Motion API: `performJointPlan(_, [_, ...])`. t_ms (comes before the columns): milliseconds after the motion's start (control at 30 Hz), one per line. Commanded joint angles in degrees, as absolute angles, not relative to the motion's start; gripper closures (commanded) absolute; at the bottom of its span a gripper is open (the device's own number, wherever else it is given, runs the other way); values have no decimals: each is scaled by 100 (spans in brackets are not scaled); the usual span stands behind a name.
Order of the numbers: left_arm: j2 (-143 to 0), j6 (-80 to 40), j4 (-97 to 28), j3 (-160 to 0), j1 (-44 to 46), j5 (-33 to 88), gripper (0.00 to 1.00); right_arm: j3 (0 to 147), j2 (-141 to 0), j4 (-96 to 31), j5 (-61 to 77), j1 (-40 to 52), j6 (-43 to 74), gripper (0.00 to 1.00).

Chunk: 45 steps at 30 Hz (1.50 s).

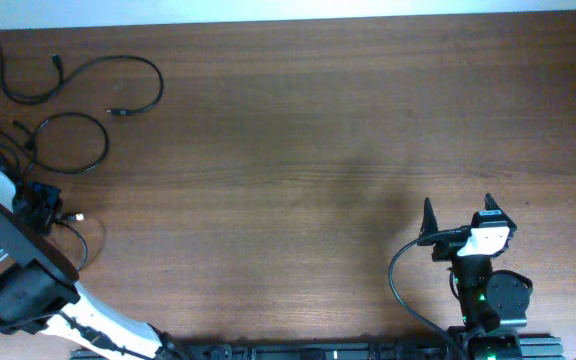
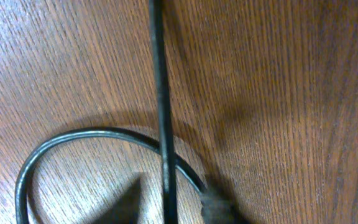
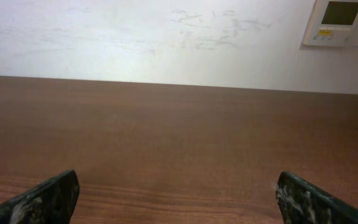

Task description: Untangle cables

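Note:
Several thin black cables lie at the table's far left. One long cable (image 1: 118, 62) curls along the back, a second makes a loop (image 1: 73, 142) below it, and a third curves (image 1: 83, 245) beside my left arm. My left gripper (image 1: 46, 205) is low over this group. In the left wrist view a straight cable (image 2: 159, 74) runs between the fingertips (image 2: 173, 208) and crosses over a looping cable (image 2: 73, 135). The tips are blurred, so I cannot tell whether they grip it. My right gripper (image 1: 458, 212) is open and empty (image 3: 178, 193), far from the cables.
The right arm's own thicker black wire (image 1: 396, 275) loops beside its base at the front right. A white wall with a thermostat (image 3: 344, 22) stands behind the table's far edge. The wooden table (image 1: 298, 130) is bare between the arms.

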<state>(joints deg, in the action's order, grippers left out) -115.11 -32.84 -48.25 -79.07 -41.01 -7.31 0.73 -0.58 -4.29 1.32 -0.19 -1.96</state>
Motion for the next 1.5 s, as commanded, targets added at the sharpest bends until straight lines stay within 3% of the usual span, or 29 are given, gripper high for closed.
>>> performJointPlan(0, [-11559, -3269, -4886, -7977, -4121, -746, 24, 32, -21, -449, 102, -40, -213, 2])
performJointPlan(167, [-11552, -3227, -5363, -8558, -4121, -729, 24, 32, -21, -449, 102, -40, -213, 2])
performJointPlan(333, [-11563, -3028, -5478, -8790, -4143, -733, 55, 32, -21, -449, 102, -40, -213, 2])
performJointPlan(367, [-11607, -3030, -5498, -8790, -4143, -731, 67, 32, -21, -449, 99, -40, -213, 2])
performJointPlan(500, [-11900, -3033, -5551, -8709, -4141, -729, 62, 32, -21, -449, 102, -40, -213, 2])
performJointPlan(600, [-12136, -3030, -5557, -8709, -4143, -731, 76, 32, -21, -449, 102, -40, -213, 1])
performJointPlan(667, [-12210, -3030, -5502, -8709, -4143, -731, 96, 32, -21, -449, 102, -40, -213, 2])
performJointPlan(700, [-12208, -3030, -5474, -8711, -4143, -731, 100, 32, -21, -449, 102, -40, -213, 2])
performJointPlan(800, [-12202, -3030, -5544, -8855, -4143, -729, 98, 32, -21, -449, 99, -40, -213, 2])
performJointPlan(867, [-12202, -3030, -5760, -9083, -4143, -729, 52, 32, -21, -449, 102, -38, -213, 2])
performJointPlan(967, [-12202, -3030, -6265, -9682, -4141, -703, 41, 32, -21, -449, 99, -40, -213, 2])
performJointPlan(1167, [-12202, -2716, -7175, -10781, -4125, 60, 42, 32, -21, -449, 99, -40, -213, 2])
performJointPlan(1300, [-12215, -2733, -7131, -10541, -4128, -154, 45, 32, -21, -449, 99, -40, -213, 2])
performJointPlan(1333, [-12215, -2735, -7057, -10409, -4128, -172, 52, 32, -21, -449, 102, -40, -213, 2])
performJointPlan(1400, [-12215, -2733, -6820, -10040, -4132, -169, 85, 32, -21, -449, 99, -38, -213, 2])
performJointPlan(1467, [-12215, -2740, -6593, -9738, -4125, -167, 88, 32, -21, -449, 99, -38, -213, 2])
